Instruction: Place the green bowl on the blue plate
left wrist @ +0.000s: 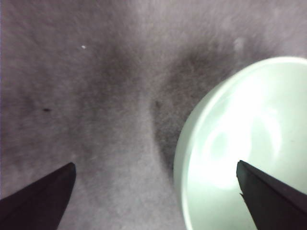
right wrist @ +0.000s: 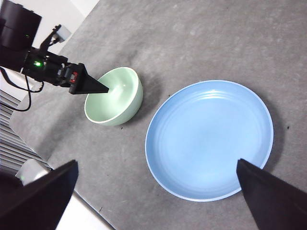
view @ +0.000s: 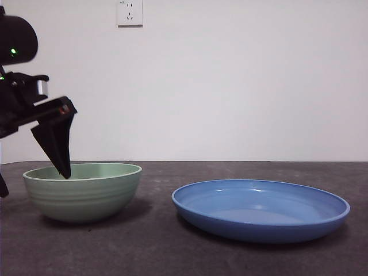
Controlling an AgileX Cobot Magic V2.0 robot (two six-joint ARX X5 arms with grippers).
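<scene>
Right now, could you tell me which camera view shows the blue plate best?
The right wrist view: from above it shows the blue plate whole, its round rim and bare inside, beside the green bowl. The front view shows it only side-on, as a shallow ellipse. The left wrist view does not show it.

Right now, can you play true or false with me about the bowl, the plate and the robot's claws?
1. The green bowl sits on the blue plate. False: it stands on the table beside the plate, with a gap between them.
2. The left gripper is open, with one jaw inside the bowl and one outside its rim. True.
3. The blue plate has food on it. False: nothing lies in it.
4. The right gripper is holding the plate. False: it is open and hangs high above the table.
5. The plate is wider than the bowl. True.
</scene>
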